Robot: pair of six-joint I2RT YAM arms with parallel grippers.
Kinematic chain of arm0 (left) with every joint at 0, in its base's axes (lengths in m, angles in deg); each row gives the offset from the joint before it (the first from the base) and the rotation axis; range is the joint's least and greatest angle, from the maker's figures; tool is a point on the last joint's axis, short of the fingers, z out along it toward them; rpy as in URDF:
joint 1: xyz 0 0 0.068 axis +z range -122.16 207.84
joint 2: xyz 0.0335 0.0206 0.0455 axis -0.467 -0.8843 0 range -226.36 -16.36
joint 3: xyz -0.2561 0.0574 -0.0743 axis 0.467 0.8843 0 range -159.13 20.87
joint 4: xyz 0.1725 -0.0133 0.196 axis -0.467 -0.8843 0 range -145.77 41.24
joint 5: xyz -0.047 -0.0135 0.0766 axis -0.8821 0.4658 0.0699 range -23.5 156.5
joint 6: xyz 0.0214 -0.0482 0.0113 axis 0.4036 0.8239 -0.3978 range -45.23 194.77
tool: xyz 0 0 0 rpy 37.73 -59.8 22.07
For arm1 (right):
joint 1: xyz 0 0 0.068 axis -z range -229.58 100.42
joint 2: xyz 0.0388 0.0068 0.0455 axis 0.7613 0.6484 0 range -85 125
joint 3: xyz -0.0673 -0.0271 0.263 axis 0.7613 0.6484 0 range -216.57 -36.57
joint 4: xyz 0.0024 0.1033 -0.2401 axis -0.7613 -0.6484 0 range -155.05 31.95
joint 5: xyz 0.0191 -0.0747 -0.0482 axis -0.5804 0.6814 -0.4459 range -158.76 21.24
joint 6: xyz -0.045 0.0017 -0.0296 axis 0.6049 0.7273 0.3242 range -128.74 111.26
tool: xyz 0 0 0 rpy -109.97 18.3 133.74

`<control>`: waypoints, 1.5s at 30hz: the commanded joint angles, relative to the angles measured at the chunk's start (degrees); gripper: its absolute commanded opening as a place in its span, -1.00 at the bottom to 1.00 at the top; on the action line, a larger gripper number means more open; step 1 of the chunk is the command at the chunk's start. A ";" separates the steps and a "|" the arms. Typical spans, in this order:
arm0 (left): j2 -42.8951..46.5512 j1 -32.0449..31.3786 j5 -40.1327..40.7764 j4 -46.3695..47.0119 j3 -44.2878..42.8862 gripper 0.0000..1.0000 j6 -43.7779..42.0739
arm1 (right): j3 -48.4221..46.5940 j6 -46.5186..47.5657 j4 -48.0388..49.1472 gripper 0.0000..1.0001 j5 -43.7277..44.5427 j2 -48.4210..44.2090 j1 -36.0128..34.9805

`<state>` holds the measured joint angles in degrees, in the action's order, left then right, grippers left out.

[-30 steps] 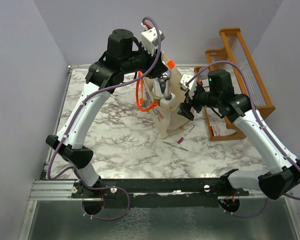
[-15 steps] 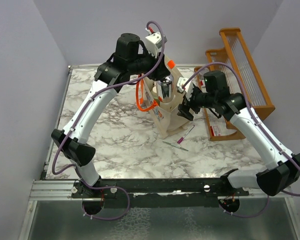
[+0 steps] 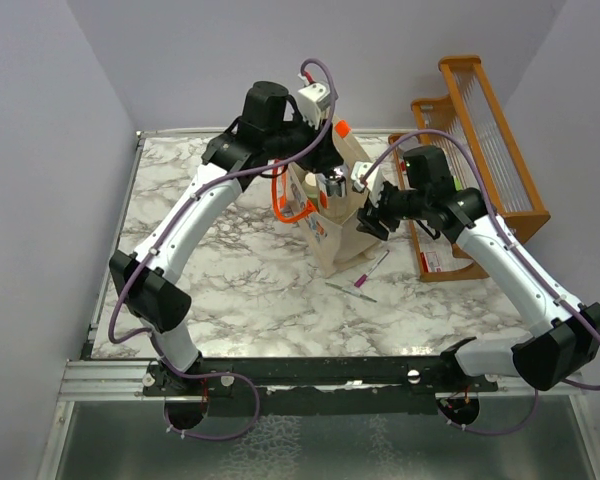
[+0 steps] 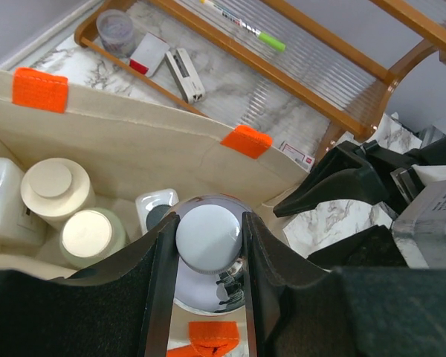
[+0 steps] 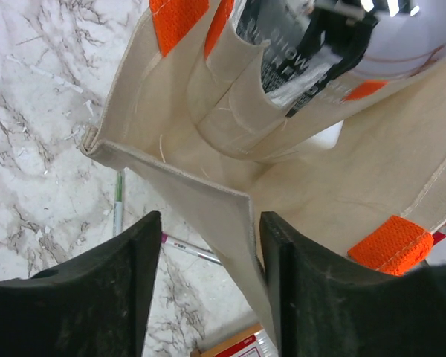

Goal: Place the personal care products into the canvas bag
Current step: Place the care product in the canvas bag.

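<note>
The canvas bag stands upright mid-table, its orange tabs on the rim. My left gripper is shut on the short bottle's chrome cap, holding it in the bag's mouth. Inside the bag stand a beige-capped bottle, a cream-capped olive one and two white ones with dark caps. My right gripper is open and straddles the bag's near wall; the canvas lies against one finger, with a gap to the other.
An orange wooden slatted rack stands right of the bag, with small items under it. A pink-tipped pen and a green pen lie on the marble in front of the bag.
The left arm has swung right and down, bringing the chrome-capped bottle lower into the bag's mouth. The right gripper's jaws have narrowed around the bag's wall.
</note>
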<state>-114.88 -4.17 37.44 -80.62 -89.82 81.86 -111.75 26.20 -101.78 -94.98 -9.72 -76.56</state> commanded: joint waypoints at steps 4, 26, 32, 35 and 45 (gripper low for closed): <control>3.77 -0.63 -5.66 11.86 2.07 -1.00 4.74 | 0.24 1.31 -1.35 -0.14 -0.92 -0.75 0.18; 4.24 -2.08 -8.17 15.06 8.12 -1.00 2.55 | -2.31 1.25 -3.77 -0.81 -0.65 -1.29 0.26; 4.32 -2.90 -8.49 15.85 10.29 -1.00 -0.05 | -2.79 1.27 -4.31 -0.98 -0.63 -1.50 0.26; 4.35 -3.28 -8.48 16.26 11.62 -1.00 -1.35 | -3.09 1.10 -4.26 -0.98 -0.76 -1.50 0.26; 3.93 -3.72 -8.64 18.81 15.02 -1.00 -4.53 | -3.05 0.70 -3.79 -0.98 -1.19 -1.98 0.29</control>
<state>-114.83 -7.50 32.41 -70.15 -74.59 78.73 -113.12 27.60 -104.73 -94.94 -9.80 -76.45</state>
